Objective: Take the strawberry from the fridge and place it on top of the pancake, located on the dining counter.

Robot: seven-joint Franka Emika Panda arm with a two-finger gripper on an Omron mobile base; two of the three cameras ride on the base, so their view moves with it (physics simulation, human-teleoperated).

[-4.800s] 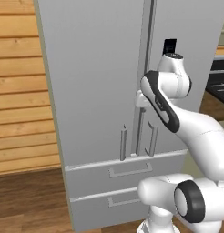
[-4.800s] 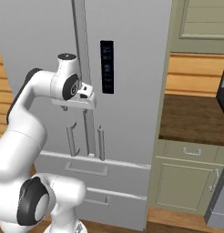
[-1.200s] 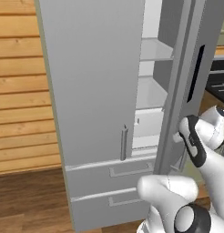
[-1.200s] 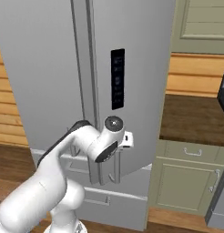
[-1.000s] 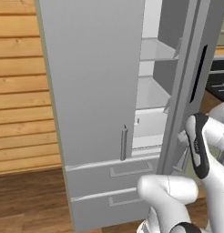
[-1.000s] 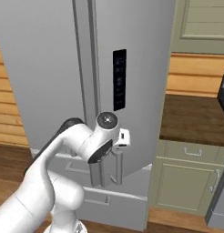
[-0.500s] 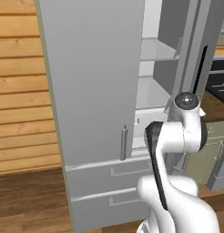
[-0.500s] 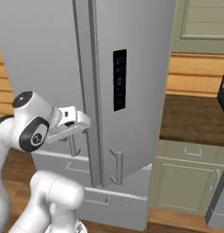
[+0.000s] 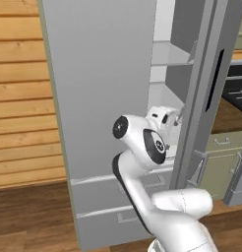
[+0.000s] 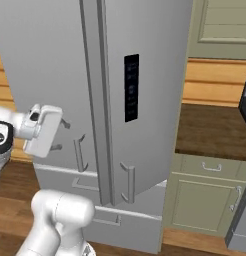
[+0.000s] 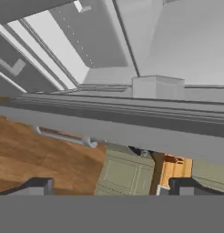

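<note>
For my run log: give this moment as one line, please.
stage: fridge opening | fridge: right door ajar, left door shut | gripper: open, empty, by door handles | strawberry: not seen yet

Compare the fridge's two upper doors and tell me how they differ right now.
The right door stands swung partly open, baring pale shelves; the left door sits shut and flush. The right door carries a dark control panel on its face; the left door's face is plain. The open gripper hangs at the opening between the doors. Both are light grey with slim vertical bar handles.
</note>
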